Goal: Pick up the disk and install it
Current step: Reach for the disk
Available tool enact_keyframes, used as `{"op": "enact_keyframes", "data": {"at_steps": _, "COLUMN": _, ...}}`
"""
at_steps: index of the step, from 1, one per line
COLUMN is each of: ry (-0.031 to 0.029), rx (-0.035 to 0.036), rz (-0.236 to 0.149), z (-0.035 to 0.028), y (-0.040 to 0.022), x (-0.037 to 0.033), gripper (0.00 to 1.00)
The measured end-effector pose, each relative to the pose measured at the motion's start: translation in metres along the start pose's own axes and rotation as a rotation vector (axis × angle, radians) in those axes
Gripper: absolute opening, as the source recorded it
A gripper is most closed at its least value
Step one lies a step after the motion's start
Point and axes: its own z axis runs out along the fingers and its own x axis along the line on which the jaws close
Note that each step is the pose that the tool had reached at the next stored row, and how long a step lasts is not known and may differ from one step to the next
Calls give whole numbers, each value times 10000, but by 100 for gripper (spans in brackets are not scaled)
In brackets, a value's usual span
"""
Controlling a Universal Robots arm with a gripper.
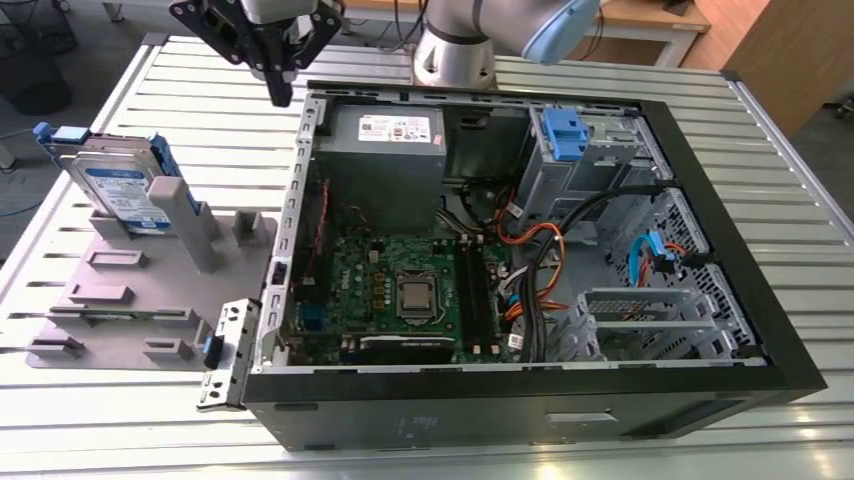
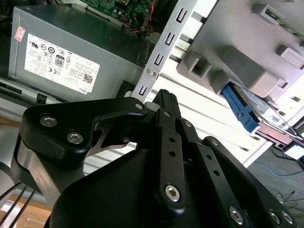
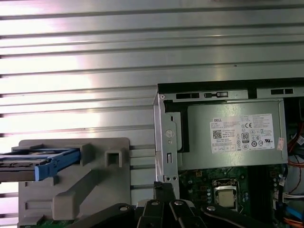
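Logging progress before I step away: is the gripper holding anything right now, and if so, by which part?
Nothing is held. The gripper hangs shut and empty; the disk stands apart in the grey holder.

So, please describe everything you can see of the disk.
The disk is a flat silver drive with a blue-and-white label and a blue plastic frame around its edges. It stands on edge, leaning, in a grey stand on the exterior view's left of the case. Only the stand touches it; the pincer hangs apart.
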Motion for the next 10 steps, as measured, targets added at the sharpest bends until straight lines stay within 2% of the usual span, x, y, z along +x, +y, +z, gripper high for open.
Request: {"op": "enact_keyframes", "data": {"at_steps": 10, "ry": 0, "rx": 0, "rz": -1, "z": -3, "y": -9, "x": 114, "gripper": 11}}
